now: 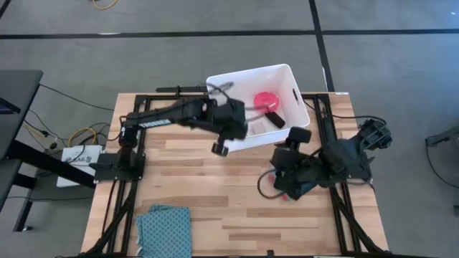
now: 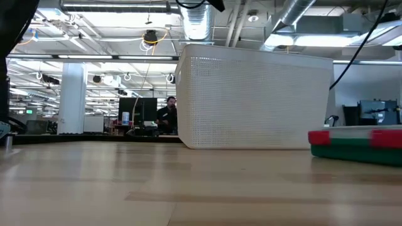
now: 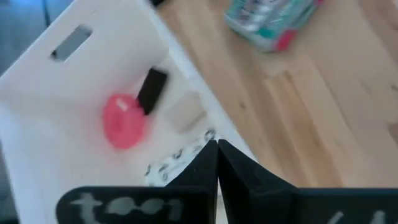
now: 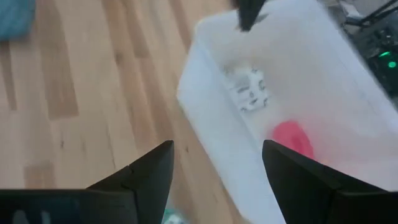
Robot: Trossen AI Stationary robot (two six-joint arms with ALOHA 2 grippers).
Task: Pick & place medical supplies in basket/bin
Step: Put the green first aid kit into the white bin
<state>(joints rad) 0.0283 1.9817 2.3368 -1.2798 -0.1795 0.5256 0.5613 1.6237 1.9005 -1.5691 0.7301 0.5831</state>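
The white tub [image 1: 287, 75] stands at the table's far edge. In it lie the pink-red disc [image 3: 123, 120], the small black piece [image 3: 152, 88], the beige block [image 3: 185, 113] and the white patterned packet [image 3: 177, 158]. I see no white roll. The green-and-red pack [image 2: 357, 144] lies flat on the table, near and right of the tub. My left gripper [image 1: 221, 148] hangs shut over the tub's near left corner, with nothing between its fingers. My right gripper [image 4: 217, 163] is open, above the pack [image 1: 283, 194] and clear of it.
A folded teal cloth [image 1: 163, 226] lies at the table's near left edge. Bare wood [image 1: 215, 186] spreads between the cloth, the tub and the pack. A person sits far behind the table [image 2: 168, 113].
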